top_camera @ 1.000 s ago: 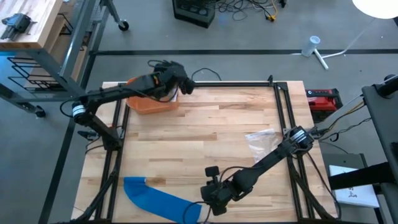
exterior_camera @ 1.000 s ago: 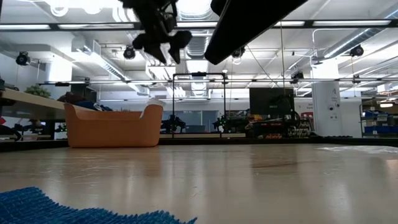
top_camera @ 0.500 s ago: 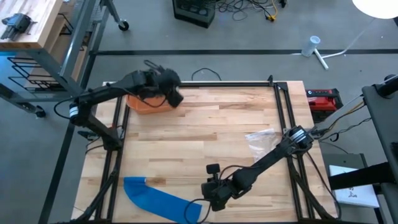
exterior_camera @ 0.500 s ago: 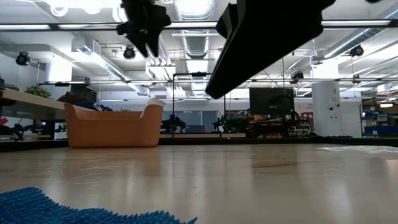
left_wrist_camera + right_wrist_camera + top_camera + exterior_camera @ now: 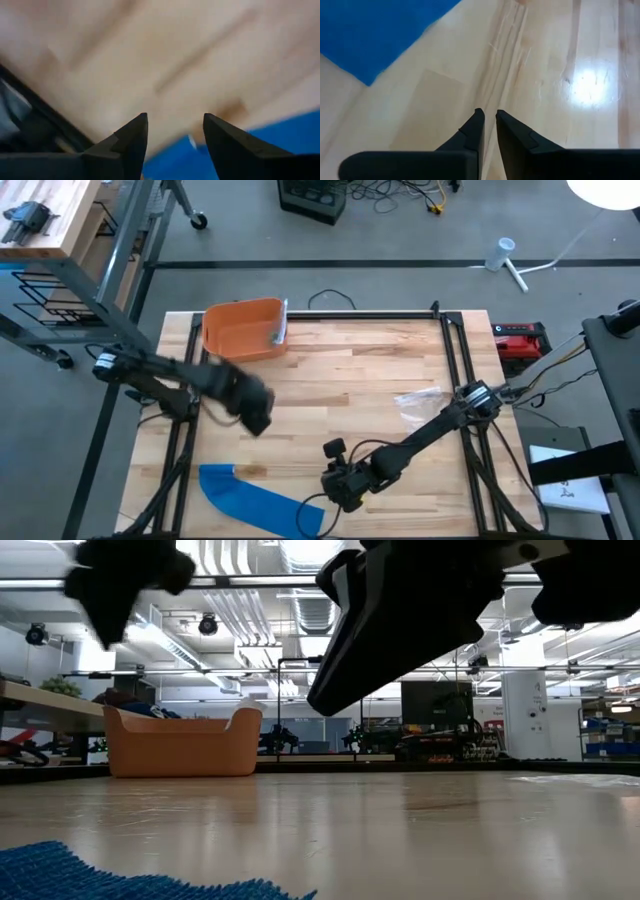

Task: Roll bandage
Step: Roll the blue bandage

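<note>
The blue bandage (image 5: 255,502) lies flat and unrolled on the wooden table near its front edge; it also shows in the low view (image 5: 100,880) and in both wrist views (image 5: 280,145) (image 5: 375,35). My left gripper (image 5: 256,416) hangs over the table's left middle, pointing down. It is open (image 5: 175,125) and holds nothing, and the bandage lies a little nearer the front edge. My right gripper (image 5: 333,488) slants down just right of the bandage's right end. Only a slit shows between its fingers (image 5: 489,114), with bare wood beneath.
An orange bin (image 5: 243,330) stands at the table's far left corner (image 5: 180,745). A clear plastic bag (image 5: 420,405) lies at the right. Black frame rails (image 5: 455,350) run along the table's sides. Bare wood (image 5: 340,380) lies between bin and bandage.
My left gripper has swung fast from above the orange bin toward the table's near edge, sinking and tipping over until it points down. It now hangs above the wood just beyond the bandage. The bandage has not moved.
</note>
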